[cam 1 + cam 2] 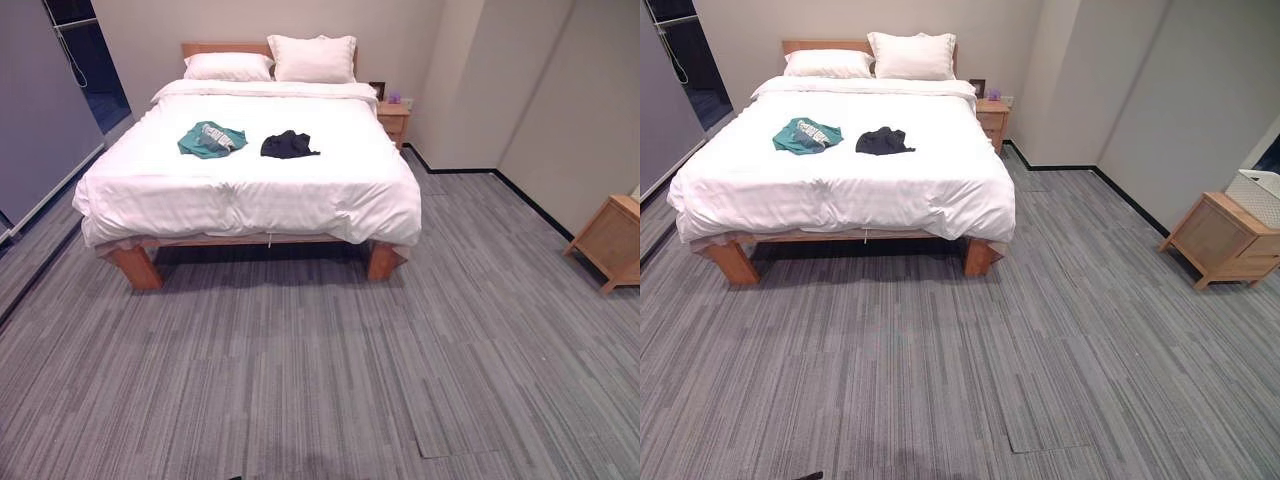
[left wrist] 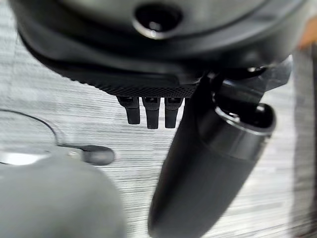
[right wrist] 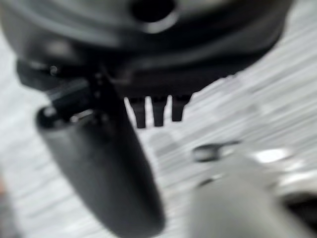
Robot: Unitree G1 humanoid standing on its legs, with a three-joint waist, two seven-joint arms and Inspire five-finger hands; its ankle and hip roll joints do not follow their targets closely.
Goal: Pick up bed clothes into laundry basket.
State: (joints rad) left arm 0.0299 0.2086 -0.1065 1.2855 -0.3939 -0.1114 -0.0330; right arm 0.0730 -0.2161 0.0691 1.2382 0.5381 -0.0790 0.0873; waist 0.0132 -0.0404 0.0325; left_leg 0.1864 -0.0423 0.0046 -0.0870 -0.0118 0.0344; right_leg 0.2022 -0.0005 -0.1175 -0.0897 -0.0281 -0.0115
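Note:
Two garments lie on the white bed: a green one toward the bed's left side and a black one near its middle, a little apart. A white laundry basket stands on a wooden cabinet at the far right of the room. My left hand hangs over the grey floor, fingers straight and thumb free, holding nothing. My right hand hangs the same way, fingers straight and empty. Both hands are far from the bed.
Two pillows lie at the headboard. A wooden nightstand stands at the bed's right, by the wall. A grey partition runs along the left. Grey carpet stretches between me and the bed.

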